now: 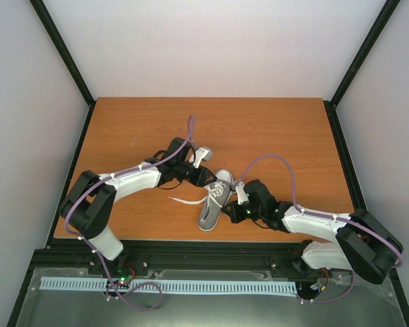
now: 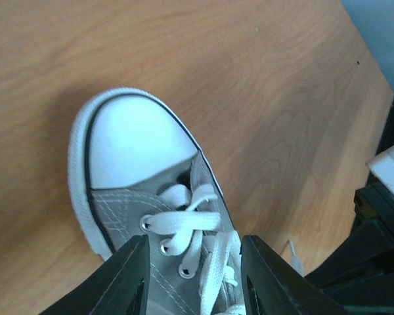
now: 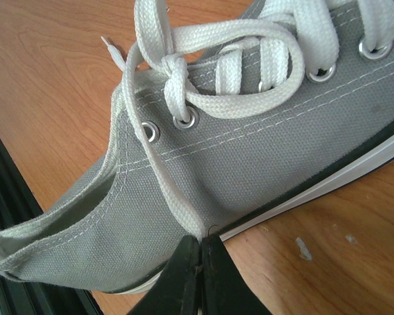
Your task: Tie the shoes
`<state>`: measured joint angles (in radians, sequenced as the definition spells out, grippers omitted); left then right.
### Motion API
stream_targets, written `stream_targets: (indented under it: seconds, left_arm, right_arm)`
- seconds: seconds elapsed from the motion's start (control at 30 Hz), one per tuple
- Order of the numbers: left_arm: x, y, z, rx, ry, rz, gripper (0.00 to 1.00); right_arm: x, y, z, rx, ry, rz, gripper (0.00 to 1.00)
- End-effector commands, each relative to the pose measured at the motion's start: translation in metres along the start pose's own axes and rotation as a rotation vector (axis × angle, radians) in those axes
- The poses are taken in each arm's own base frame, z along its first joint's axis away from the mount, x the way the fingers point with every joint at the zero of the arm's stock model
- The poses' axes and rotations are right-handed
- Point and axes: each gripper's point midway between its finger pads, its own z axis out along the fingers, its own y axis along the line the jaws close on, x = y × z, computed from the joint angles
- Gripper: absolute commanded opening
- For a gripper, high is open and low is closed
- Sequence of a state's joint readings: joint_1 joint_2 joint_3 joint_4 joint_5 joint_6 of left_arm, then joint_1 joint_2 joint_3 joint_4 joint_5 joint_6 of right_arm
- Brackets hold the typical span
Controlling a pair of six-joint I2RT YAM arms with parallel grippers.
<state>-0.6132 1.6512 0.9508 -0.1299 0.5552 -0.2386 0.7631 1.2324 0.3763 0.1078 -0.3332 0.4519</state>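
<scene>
The grey canvas sneaker (image 1: 213, 201) lies on the wooden table (image 1: 273, 129), white toe cap away from the arms. In the left wrist view the toe cap (image 2: 131, 141) and crossed white laces (image 2: 184, 223) show. My left gripper (image 2: 194, 275) is open, its fingers (image 2: 128, 279) straddling the laced top of the shoe. In the right wrist view the sneaker's grey side (image 3: 249, 170) fills the frame with a loose knot (image 3: 174, 69) near the top eyelets. My right gripper (image 3: 201, 252) is shut on a white lace (image 3: 177, 203) that runs down the shoe's side.
A free lace end (image 1: 184, 201) trails left of the shoe on the table. The black frame rail (image 1: 191, 246) runs along the table's near edge. Black posts stand at the back corners.
</scene>
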Motion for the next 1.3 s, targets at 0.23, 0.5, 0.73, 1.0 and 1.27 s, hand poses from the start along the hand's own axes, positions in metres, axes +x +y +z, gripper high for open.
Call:
stream_targets:
  seconds: [0.23,0.5,0.73,1.0,1.27]
  left_arm:
    - [-0.018,-0.025,-0.001,0.058,-0.011,0.119,0.33]
    - [0.004,-0.02,0.017,0.084,0.094,0.079,0.32]
    - [0.009,-0.025,0.013,0.111,0.101,0.07,0.35]
    - [0.021,-0.02,0.012,0.087,0.132,0.046,0.32]
    - [0.024,-0.02,0.01,0.078,0.144,0.039,0.28]
  right_arm:
    - [-0.005,0.0,0.006,-0.003,0.002,0.006,0.03]
    - [-0.008,0.001,0.006,-0.007,-0.002,0.011,0.03]
    - [-0.007,0.001,0.007,-0.006,0.001,0.014,0.03]
    - [-0.007,0.0,0.008,-0.005,0.004,0.012,0.03]
    - [-0.007,0.0,0.008,-0.004,0.003,0.01,0.03]
